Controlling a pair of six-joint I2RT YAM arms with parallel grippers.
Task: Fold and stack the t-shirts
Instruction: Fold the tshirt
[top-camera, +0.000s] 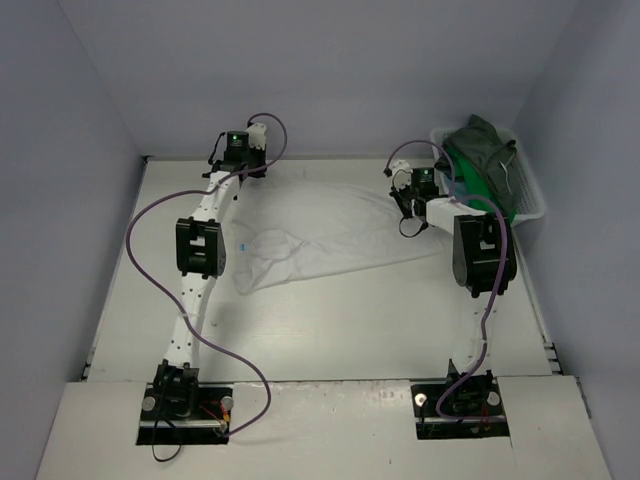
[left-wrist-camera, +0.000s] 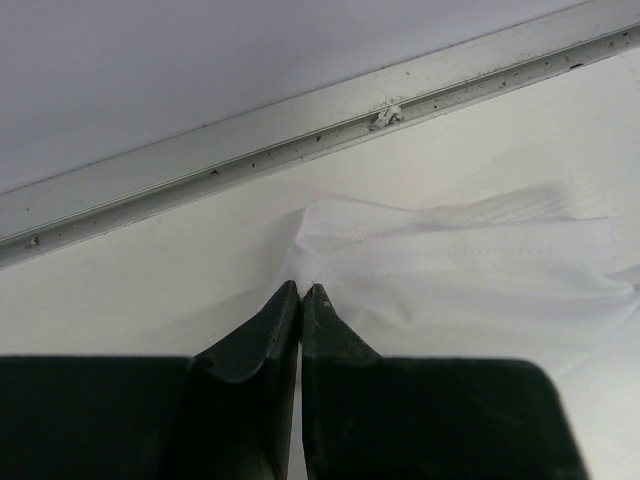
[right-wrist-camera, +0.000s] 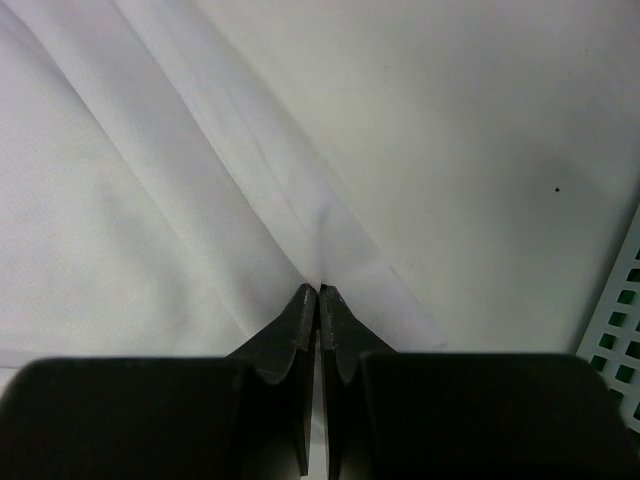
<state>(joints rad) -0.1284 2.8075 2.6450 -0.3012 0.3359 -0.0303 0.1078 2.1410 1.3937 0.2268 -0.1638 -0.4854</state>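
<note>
A white t-shirt (top-camera: 320, 235) lies spread and rumpled across the table between my two grippers. My left gripper (top-camera: 252, 170) is at the back left; in its wrist view the jaws (left-wrist-camera: 301, 288) are shut on a corner of the white cloth (left-wrist-camera: 450, 265). My right gripper (top-camera: 403, 205) is at the shirt's right side, and its jaws (right-wrist-camera: 318, 290) are pinched on a folded edge of the white fabric (right-wrist-camera: 150, 230). A dark grey-green shirt (top-camera: 490, 145) and a bright green shirt (top-camera: 468, 178) are bunched in the basket at the right.
The white mesh basket (top-camera: 533, 195) stands at the back right, close beside my right arm; its wall (right-wrist-camera: 615, 330) shows in the right wrist view. A metal rail (left-wrist-camera: 300, 140) runs along the table's far edge under the back wall.
</note>
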